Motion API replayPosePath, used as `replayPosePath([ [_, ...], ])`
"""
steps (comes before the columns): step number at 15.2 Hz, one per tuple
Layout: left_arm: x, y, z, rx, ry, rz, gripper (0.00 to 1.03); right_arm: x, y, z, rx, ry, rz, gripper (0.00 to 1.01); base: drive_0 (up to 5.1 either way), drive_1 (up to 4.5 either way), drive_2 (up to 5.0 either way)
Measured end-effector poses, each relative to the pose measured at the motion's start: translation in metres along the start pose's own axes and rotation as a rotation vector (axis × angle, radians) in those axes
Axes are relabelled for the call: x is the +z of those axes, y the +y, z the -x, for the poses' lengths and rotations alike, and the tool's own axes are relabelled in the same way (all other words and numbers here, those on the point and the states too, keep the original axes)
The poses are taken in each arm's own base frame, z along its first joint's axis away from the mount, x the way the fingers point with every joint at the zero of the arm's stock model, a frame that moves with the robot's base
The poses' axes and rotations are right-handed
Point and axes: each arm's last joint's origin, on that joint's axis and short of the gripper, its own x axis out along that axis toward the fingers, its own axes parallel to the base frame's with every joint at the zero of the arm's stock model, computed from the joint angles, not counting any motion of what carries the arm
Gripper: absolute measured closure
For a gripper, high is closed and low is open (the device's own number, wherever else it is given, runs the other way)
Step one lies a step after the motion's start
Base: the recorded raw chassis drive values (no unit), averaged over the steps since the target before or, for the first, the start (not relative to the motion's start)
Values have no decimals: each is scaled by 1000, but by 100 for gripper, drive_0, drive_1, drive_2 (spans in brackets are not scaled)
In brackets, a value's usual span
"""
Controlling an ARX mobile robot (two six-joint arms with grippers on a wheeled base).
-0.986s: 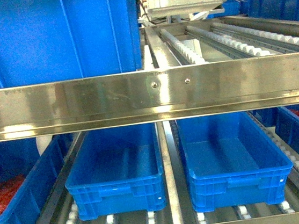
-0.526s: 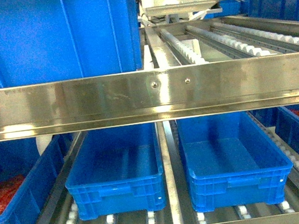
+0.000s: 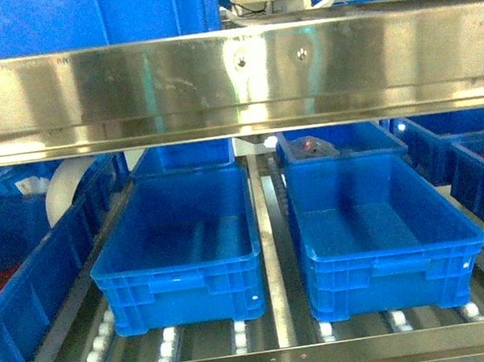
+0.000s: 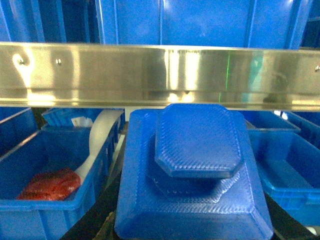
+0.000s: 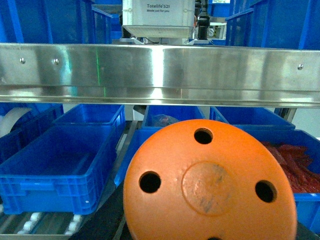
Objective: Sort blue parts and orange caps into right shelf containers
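From the head camera you face two empty open-topped bright blue plastic crates (image 3: 175, 245) (image 3: 379, 235) at the roller shelf's front edge; neither gripper shows. Your left wrist camera fills with a textured blue stepped plastic part (image 4: 192, 175), your right with a round orange holed cap (image 5: 210, 185), seemingly carried for dropping, with the jaws of each gripper partly open, closed on its part.

The shelf rail (image 3: 231, 82) is brushed, shiny metal, faintly scuffed. The containers (image 3: 179, 240) look like smooth, glossy blue plastic. The blue part (image 4: 197, 150) shows a fine woven texture; the orange cap (image 5: 210, 182) seems matt plastic, slightly smudged.
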Motion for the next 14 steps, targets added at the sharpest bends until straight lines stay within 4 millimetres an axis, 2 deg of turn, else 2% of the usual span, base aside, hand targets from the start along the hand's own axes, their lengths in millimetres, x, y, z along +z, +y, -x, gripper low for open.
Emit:
replayPosePath([
  [14, 0, 0, 0, -2, 0, 0, 60, 0, 0, 0, 0, 1, -1, 56, 0, 0, 0],
])
